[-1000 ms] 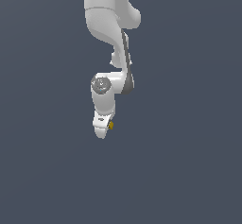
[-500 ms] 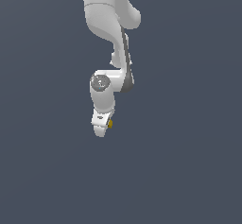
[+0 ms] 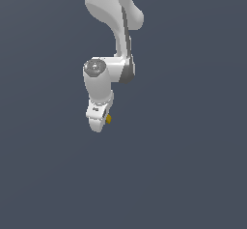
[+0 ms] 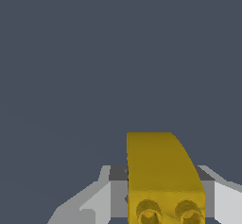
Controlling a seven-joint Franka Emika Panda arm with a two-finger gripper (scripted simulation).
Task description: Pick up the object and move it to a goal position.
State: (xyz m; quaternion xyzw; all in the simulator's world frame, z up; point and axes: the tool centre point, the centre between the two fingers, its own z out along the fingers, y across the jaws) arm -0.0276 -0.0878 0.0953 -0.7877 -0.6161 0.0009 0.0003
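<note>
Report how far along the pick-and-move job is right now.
Done: the pick. The small mustard-yellow curved block sits between the fingers of the white robot gripper, showing as a yellow speck beside it in the exterior view. In hand: carrying it over the plain grey surface; height above it cannot be judged. Left: delivering it to the goal, for which no marker is visible in either view.

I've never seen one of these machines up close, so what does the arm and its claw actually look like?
The arm is smooth, glossy white, built from rounded, bulging segments with dark grey bands at the joints. One joint ends in a round grey cap. The gripper is a small white block; its fingers look pale grey up close. No cables or sleeves show.
</note>
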